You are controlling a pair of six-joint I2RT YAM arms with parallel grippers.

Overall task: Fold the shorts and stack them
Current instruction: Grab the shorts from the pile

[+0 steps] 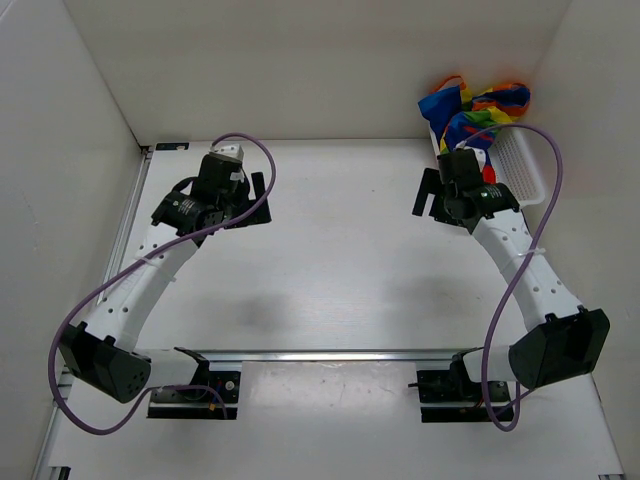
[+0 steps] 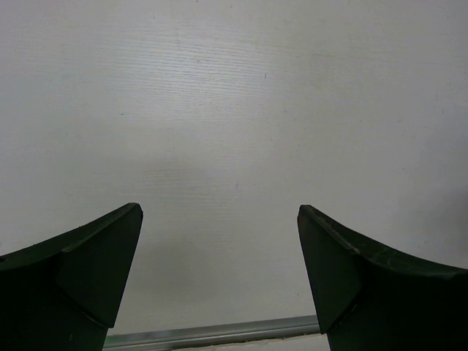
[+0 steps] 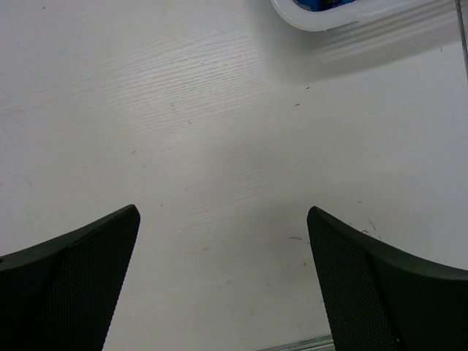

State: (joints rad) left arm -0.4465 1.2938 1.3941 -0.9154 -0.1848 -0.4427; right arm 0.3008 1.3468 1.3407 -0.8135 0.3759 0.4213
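The rainbow-striped shorts (image 1: 474, 107) lie bunched in a heap in the white mesh basket (image 1: 527, 172) at the back right corner of the table. My right gripper (image 1: 425, 193) hovers just left of the basket, open and empty; in the right wrist view (image 3: 223, 212) its jaws stand wide apart over bare table, with the basket's rim (image 3: 329, 20) and a bit of blue cloth (image 3: 322, 4) at the top edge. My left gripper (image 1: 258, 200) is open and empty at the back left; in the left wrist view (image 2: 219, 212) only table shows between its jaws.
White walls close in the table at the back and both sides. A metal rail (image 1: 310, 354) runs across the table near the arm bases and also shows in the left wrist view (image 2: 219, 333). Purple cables loop over both arms.
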